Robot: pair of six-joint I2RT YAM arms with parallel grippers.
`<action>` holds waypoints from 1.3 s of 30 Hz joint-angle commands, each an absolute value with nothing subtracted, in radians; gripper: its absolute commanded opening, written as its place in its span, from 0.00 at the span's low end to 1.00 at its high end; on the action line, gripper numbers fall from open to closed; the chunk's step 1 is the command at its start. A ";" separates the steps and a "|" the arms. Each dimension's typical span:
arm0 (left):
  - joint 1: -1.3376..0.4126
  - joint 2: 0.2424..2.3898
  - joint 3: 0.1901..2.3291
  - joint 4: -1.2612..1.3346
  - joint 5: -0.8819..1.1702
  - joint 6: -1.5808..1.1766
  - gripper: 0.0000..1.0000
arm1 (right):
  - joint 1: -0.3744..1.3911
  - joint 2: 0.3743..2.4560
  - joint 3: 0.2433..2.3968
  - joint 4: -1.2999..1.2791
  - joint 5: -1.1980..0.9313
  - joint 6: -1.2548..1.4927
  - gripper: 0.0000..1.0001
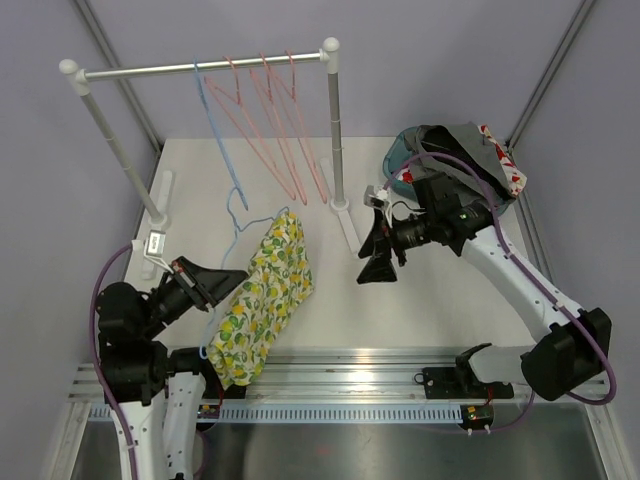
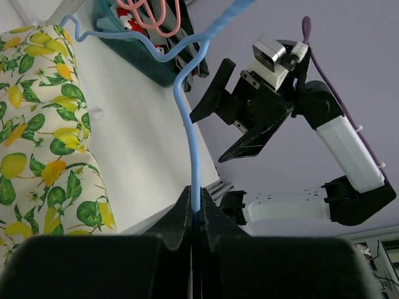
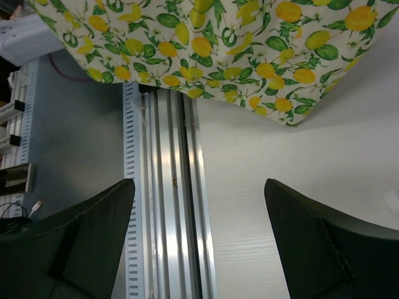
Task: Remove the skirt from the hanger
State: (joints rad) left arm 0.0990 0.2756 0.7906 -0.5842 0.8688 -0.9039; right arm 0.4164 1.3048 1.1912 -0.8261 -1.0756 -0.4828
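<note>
- Skirt point(image 1: 265, 300) hangs above table point(image 1: 420, 300) beside left gripper point(image 1: 222, 287), which pinches the hanger point(image 2: 185, 118).
- Right gripper point(image 1: 380, 262) hangs spread wide (nothing in it).
- Risk: pull hanger away and skirt may snag, dragging along.

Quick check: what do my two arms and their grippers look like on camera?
Both arms, the left arm and right arm, have white links between black joints, each trailed by a purple cable. The left gripper and right gripper are matte black with broad wedge-shaped jaws. A small green light shows near the right wrist.
</note>
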 commanded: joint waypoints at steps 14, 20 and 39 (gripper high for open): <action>0.008 0.433 0.876 -0.391 0.867 -0.926 0.00 | 0.650 1.296 1.120 -0.143 -0.677 0.163 0.96; -0.202 0.498 0.887 -0.281 0.753 -0.945 0.00 | 0.678 1.275 1.060 -0.109 -0.647 0.251 0.96; -0.638 0.735 1.022 -0.119 0.410 -0.859 0.00 | 0.647 1.230 1.044 -0.041 -0.597 0.293 0.00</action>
